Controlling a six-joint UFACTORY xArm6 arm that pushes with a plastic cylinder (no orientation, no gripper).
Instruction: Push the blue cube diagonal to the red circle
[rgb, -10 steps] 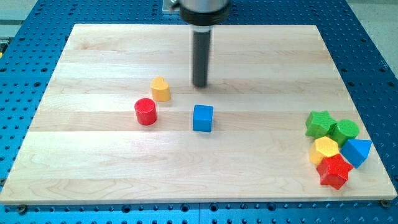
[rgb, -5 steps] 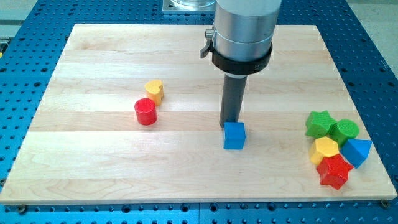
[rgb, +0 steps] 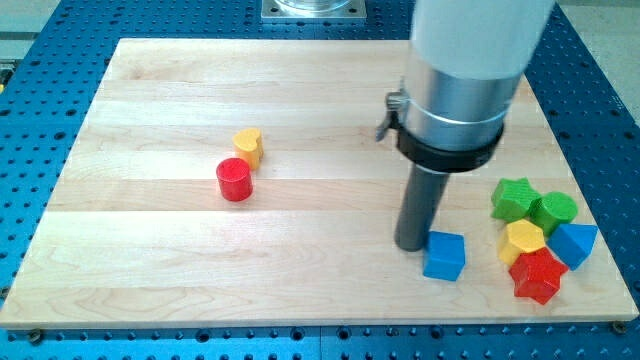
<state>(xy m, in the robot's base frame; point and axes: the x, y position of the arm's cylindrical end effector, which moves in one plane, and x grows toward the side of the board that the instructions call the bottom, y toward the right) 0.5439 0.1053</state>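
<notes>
Down at the view's lower right, my tip (rgb: 412, 246) rests on the wooden board (rgb: 150, 290), holding nothing, since it is just a bare dark rod. It stands right against the left side of the blue cube (rgb: 444, 256), touching it or very nearly so. That cube sits slightly turned, near the board's bottom edge.

Just to the right of the blue cube lies a tight cluster of blocks. Nearest is a yellow hexagon-like block (rgb: 523, 240), with a red star (rgb: 538, 275) below it. Above those sit a green star-like block (rgb: 515, 199) and a green cylinder-like block (rgb: 555, 210), touching each other. A blue wedge-shaped block (rgb: 576, 243) sits at the right of the group. The blue cube is near this cluster but apart from it.

Well away, at the view's left of centre, stands the red circle (rgb: 234, 179), a short red cylinder. A small yellow block (rgb: 248, 146) sits just above and to its right, close beside it. The blue cube lies far to the right and lower than the red circle
</notes>
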